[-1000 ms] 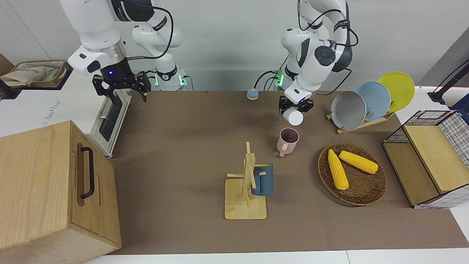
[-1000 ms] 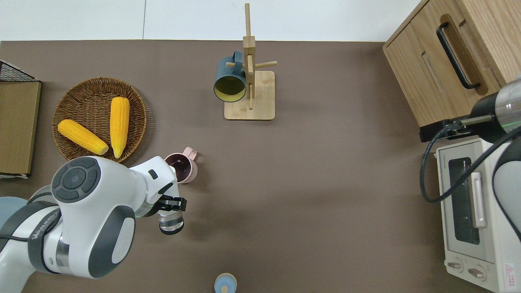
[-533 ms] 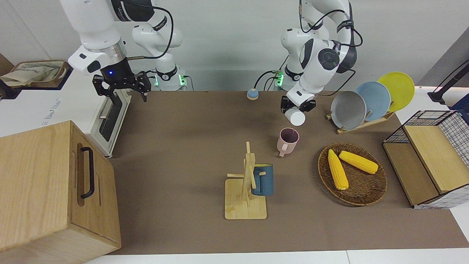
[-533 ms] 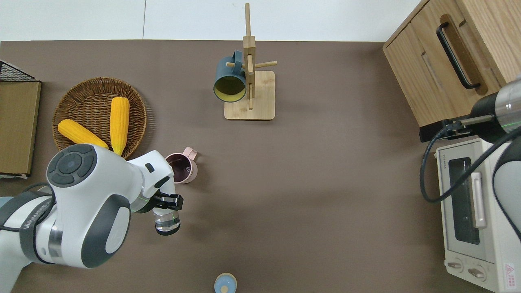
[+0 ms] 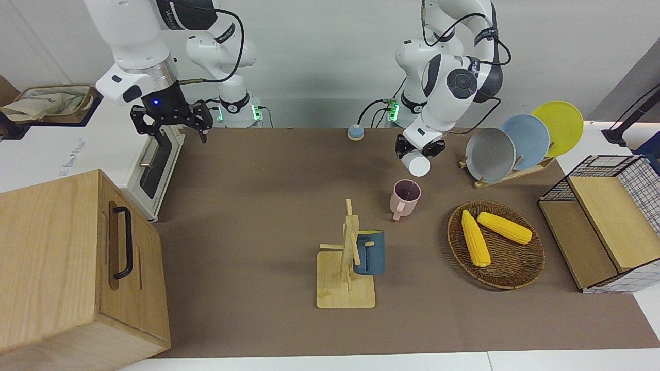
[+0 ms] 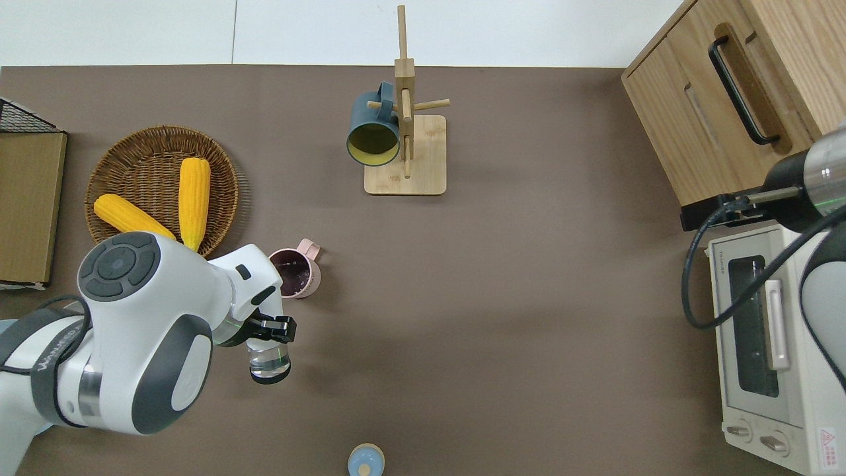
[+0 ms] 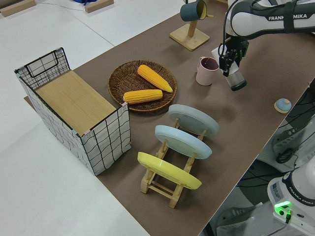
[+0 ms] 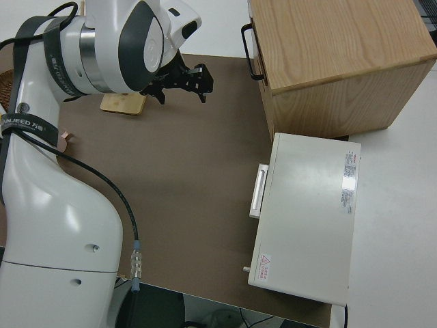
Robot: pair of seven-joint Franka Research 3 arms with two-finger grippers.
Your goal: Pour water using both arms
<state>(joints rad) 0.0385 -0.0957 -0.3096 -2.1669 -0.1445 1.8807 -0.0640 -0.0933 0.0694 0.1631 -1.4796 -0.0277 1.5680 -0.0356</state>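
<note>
My left gripper is shut on a clear bottle and holds it tilted in the air over the bare mat beside a pink mug. The gripper and bottle also show in the front view, just above the mug, and in the left side view, gripper, bottle and mug. The mug stands upright with a dark inside. No stream shows. My right gripper is open, empty and parked; it also shows in the right side view.
A small blue cap lies near the robots. A wooden mug tree carries a dark blue mug. A wicker basket holds two corn cobs. A plate rack, wire basket, wooden cabinet and toaster oven stand around.
The left arm has shifted a little, and the bottle has moved slightly with it. No stream into the mug shows. The right arm has not moved.
</note>
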